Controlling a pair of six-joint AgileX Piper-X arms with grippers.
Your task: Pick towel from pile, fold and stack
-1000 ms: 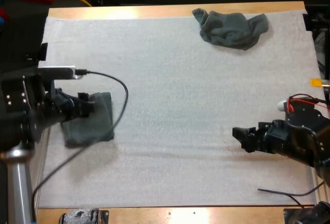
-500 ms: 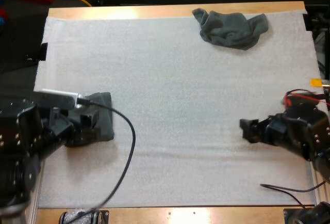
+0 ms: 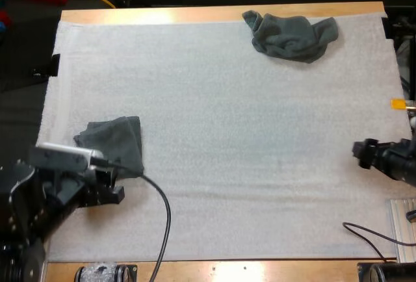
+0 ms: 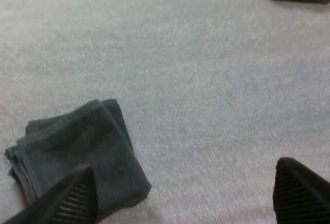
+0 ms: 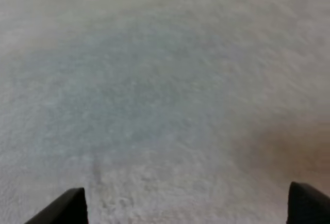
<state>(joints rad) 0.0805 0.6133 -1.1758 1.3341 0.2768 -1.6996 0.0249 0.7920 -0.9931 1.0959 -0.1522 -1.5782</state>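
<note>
1. The folded towel (image 3: 116, 140), dark grey-green, lies flat on the white mat (image 3: 221, 132) at about 8 o'clock in the high view, close to the mat's left border.
2. The left gripper (image 3: 110, 188) hangs just on the near side of that towel, toward 7 o'clock, with its arm filling the corner behind it.
3. In the left wrist view its two black fingers (image 4: 76, 199) are spread wide with bare mat between them. One finger only overlaps the folded towel's near edge in view. It does not touch the cloth.
4. In that same view the towel's layered edges show along one side, and the stack looks square and tidy.
5. The crumpled towel (image 3: 292, 35) sits in a loose heap at about 1 o'clock in the high view, against the far border of the mat and well apart from the folded one.
6. The right gripper (image 3: 364, 154) is at the mat's right border, at about 3 o'clock, pointing inward toward 9 o'clock.
7. The right wrist view has its fingers (image 5: 72, 203) standing far apart over plain mat, pinching nothing.
8. The wooden table (image 3: 214, 14) shows as a strip beyond the mat's far border at 12 o'clock and again along the near border at 6 o'clock.
</note>
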